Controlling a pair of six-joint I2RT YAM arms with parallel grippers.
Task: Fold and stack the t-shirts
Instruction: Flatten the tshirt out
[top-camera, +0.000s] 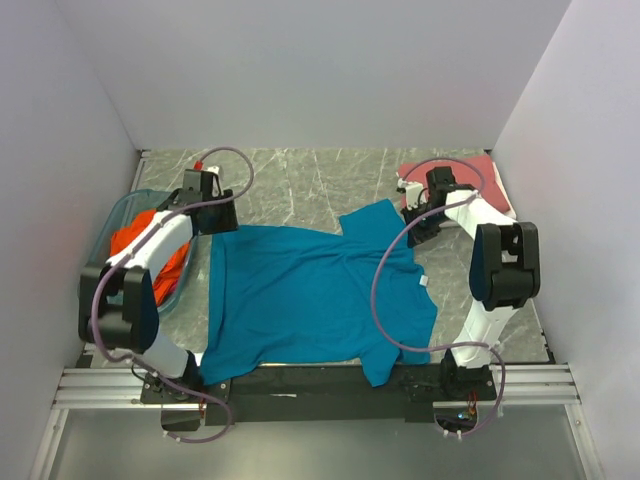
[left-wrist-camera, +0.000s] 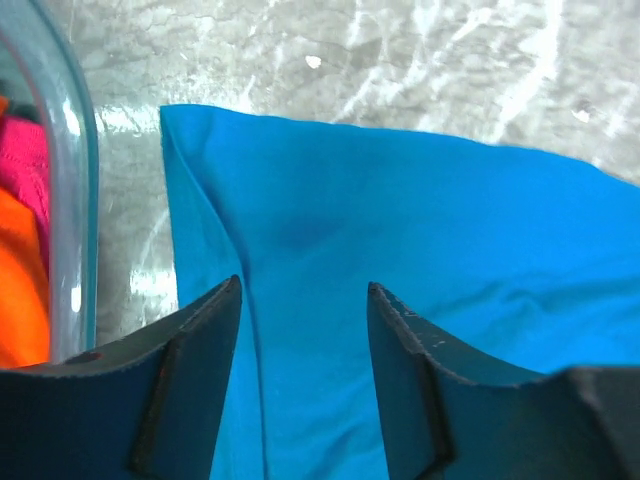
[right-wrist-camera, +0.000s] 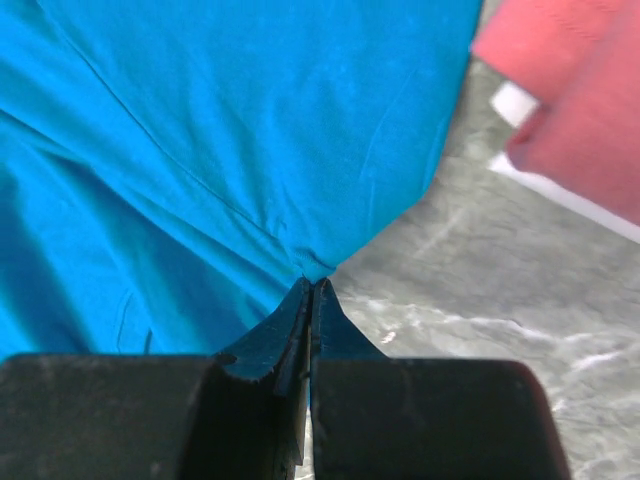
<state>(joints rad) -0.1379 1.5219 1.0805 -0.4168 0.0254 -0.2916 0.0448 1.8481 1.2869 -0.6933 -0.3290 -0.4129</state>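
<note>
A marble-patterned table (top-camera: 300, 175) was seen from above, closed in by white walls (top-camera: 320, 70) at the back and on both sides. A metal rail (top-camera: 100, 385) ran along the near edge. The widest bare stretch of table lay along the far side, between the back wall and the teal t-shirt (top-camera: 300, 290). A narrower bare strip was left on the right. On the left, room was taken by a translucent blue tub (top-camera: 112, 212) set against the side wall, with the orange t-shirt (top-camera: 135, 238) bunched inside it. The far right corner was filled by the dusty red t-shirt (top-camera: 482, 170), which lay folded.

The teal t-shirt was spread mostly flat across the middle of the table. Its left edge ran just beside the tub, and its near hem reached the arm bases. One sleeve pointed toward the far right and the other toward the near edge. The cloth was plain and smooth, with a few soft creases and a folded seam along the far left corner.

The left gripper (left-wrist-camera: 305, 290) was held over that far left corner with its jaws apart and teal cloth visible between them. Whether the fingers touched the cloth could not be told. The right gripper (right-wrist-camera: 312, 285) was pinched closed on the shoulder edge beside the far right sleeve, close to the dusty red t-shirt.
</note>
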